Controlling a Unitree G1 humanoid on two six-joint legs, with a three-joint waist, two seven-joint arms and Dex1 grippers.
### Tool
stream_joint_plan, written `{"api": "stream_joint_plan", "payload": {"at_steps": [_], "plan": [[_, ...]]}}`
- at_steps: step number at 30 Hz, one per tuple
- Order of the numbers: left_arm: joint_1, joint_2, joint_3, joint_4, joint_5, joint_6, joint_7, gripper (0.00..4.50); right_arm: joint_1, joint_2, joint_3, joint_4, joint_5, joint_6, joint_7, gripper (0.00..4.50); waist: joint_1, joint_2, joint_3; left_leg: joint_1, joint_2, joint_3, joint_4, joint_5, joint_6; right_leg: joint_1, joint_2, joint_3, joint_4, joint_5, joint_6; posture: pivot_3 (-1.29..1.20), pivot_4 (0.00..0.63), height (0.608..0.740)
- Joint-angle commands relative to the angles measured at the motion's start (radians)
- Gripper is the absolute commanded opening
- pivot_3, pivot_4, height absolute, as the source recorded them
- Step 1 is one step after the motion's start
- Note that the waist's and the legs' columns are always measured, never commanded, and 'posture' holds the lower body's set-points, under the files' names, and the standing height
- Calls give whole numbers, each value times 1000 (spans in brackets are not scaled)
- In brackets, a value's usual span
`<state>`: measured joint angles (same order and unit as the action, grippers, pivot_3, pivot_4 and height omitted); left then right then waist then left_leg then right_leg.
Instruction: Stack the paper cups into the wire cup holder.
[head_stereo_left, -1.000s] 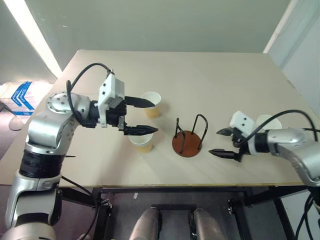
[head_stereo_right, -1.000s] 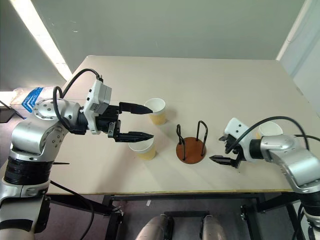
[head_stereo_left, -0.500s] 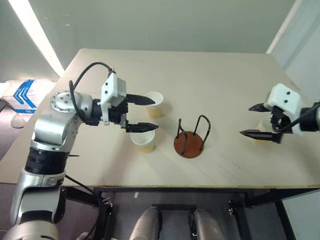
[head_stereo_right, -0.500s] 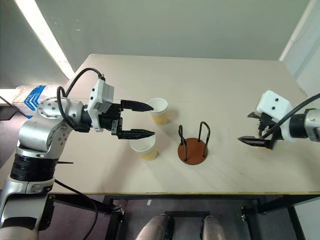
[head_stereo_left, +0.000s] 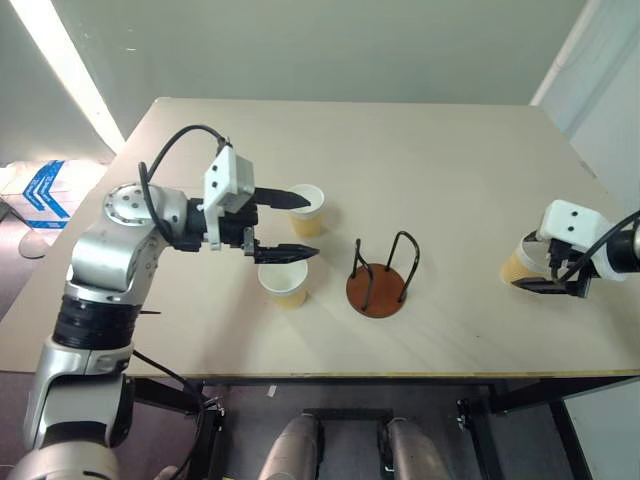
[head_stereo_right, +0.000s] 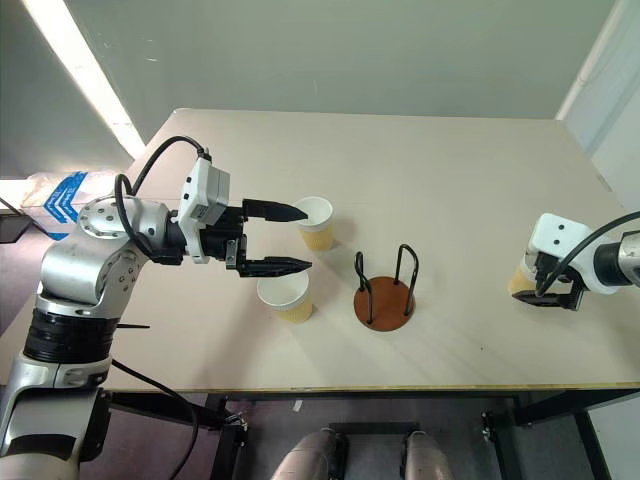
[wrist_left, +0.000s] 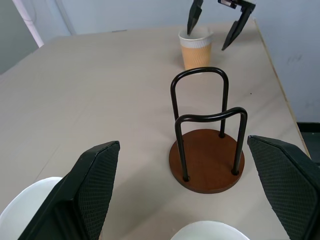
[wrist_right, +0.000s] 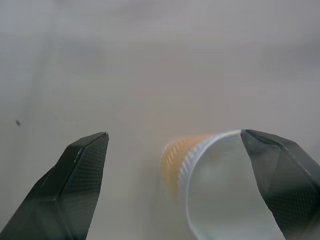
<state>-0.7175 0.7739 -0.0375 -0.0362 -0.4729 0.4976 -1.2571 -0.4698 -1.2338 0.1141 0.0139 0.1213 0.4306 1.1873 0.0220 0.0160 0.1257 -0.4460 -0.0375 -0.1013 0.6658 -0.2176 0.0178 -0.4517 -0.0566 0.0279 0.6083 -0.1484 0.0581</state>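
Note:
Two paper cups stand left of the wire cup holder (head_stereo_left: 377, 290): a far cup (head_stereo_left: 304, 212) and a near cup (head_stereo_left: 283, 285). My left gripper (head_stereo_left: 314, 227) hovers open above them, its fingers pointing toward the holder. In the left wrist view the holder (wrist_left: 207, 160) stands straight ahead between the fingers. A third paper cup (head_stereo_left: 516, 265) stands at the table's right side. My right gripper (head_stereo_left: 536, 270) is open with a finger on either side of that cup. In the right wrist view the cup (wrist_right: 175, 155) sits between the fingers, close to one finger (wrist_right: 280, 180).
The tan table (head_stereo_left: 400, 160) has bare surface behind and in front of the holder. Its right edge (head_stereo_left: 600, 200) runs close to the third cup. The front edge (head_stereo_left: 400, 372) lies just below the holder.
My right gripper swung from beside the holder out to the right and is now around the third cup. The left gripper stayed above the two left cups.

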Motion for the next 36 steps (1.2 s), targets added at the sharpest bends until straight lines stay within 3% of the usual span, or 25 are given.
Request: {"api": "stream_joint_plan", "payload": {"at_steps": [1,5,8,19,28,32,36], "plan": [[0,11,29,-26,-7,-7,8,4500,-34,4,10,36,-45,-49,17,4474,0,0,0,0,0,0,0,0,0,0,0,0,0,0,0,0,150,740],[0,8,28,-27,-7,-7,11,4500,-60,30,31,80,-86,-88,26,4474,0,0,0,1,0,0,0,0,0,1,0,0,0,0,-2,0,150,740],[1,9,28,-27,-8,-7,12,4500,-75,46,34,101,-104,-103,33,3954,-1,0,0,2,0,0,0,0,0,1,0,0,0,1,-3,0,150,740],[4,10,34,-23,-9,-7,25,4500,-79,56,10,137,-104,-128,46,163,0,0,0,2,0,0,0,0,-1,1,0,0,1,1,-4,0,150,740],[88,51,129,-69,-93,32,10,4500,-123,19,-93,-34,36,7,119,62,-2,1,0,2,0,0,0,0,-1,1,0,0,1,0,-7,0,150,740],[133,69,146,-103,-120,35,-3,4500,-282,10,-123,-263,196,188,177,62,-8,1,0,2,0,1,-2,0,-2,1,0,0,1,-4,-11,0,150,740],[117,72,132,-112,-135,39,-20,4500,-478,53,-68,-418,310,325,198,62,-10,1,0,2,0,-1,-2,2,-3,0,2,-1,1,-6,-14,0,150,740]]}}
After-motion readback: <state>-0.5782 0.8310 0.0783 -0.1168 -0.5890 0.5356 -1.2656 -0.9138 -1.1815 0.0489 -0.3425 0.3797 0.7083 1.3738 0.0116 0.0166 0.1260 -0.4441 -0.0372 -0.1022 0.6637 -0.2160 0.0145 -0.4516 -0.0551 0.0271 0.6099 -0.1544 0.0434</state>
